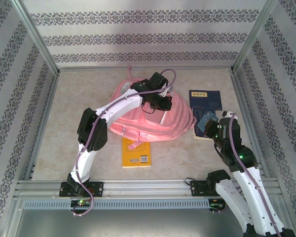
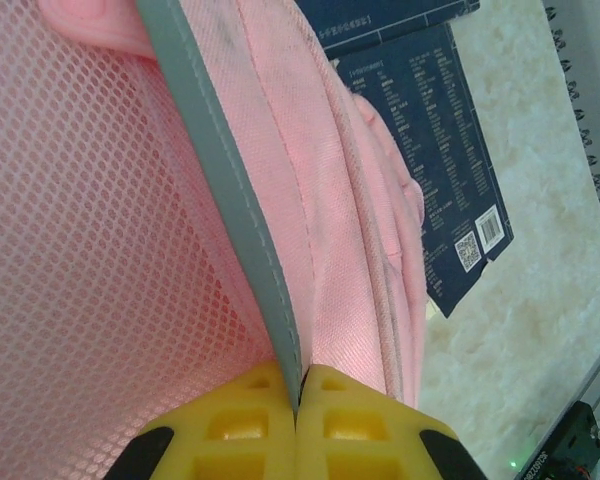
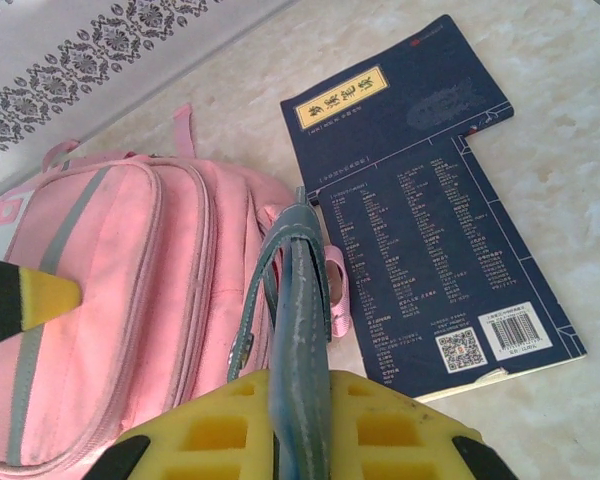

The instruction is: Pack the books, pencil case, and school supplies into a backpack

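The left end effector pinches the grey trim of the large pink fabric backpack on the worktop. The right end effector grips the thin grey-blue pencil case just beside it. Best to lift that trim wide before feeding the pencil case in.

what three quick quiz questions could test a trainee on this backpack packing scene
1. True or false: the left gripper is shut on the grey trim of the backpack.
2. What does the right gripper hold? A a pencil case; B the grey-blue pad; C scissors.
3. In the top view, on which side of the backpack do the navy books lie?
Key: 1 true; 2 A; 3 the right side.
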